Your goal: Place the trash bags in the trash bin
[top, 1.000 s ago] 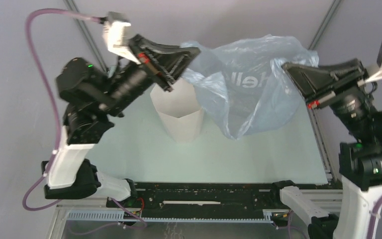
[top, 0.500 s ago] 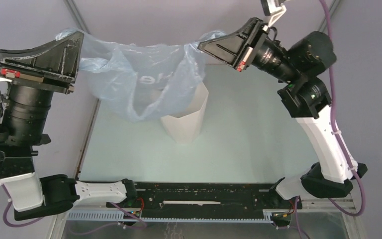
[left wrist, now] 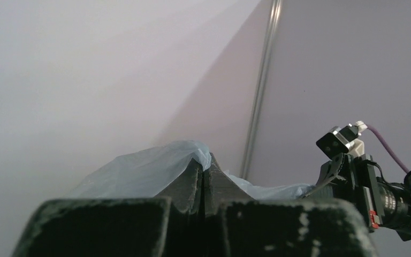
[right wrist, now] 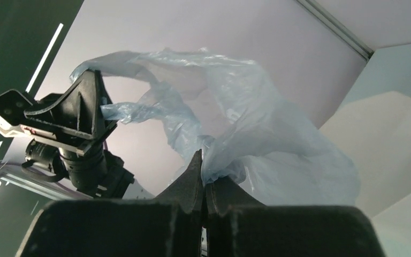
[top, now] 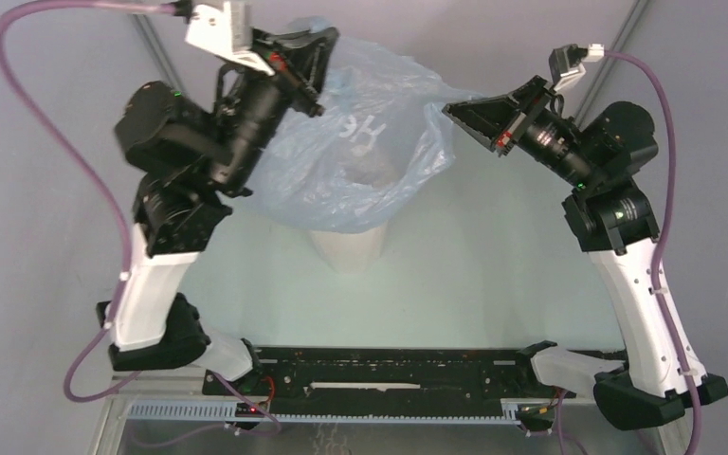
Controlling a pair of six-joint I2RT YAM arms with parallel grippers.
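You see the trash bag (top: 341, 180) stretched left to right in the upper centre of the top view. It sags over the trash bin (top: 346, 251), whose rim it hides. The left gripper (top: 315, 47) and the right gripper (top: 455, 107) each pinch 1 edge of the bag, with the jaws pressed together. The white letters on the bag are only partly readable.

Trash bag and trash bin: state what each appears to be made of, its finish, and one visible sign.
The trash bag seems to be thin plastic film, pale blue, translucent and slightly glossy; it crinkles and drapes in folds. The trash bin is probably rigid plastic, white and matte-looking; its flat angled sides keep their shape.
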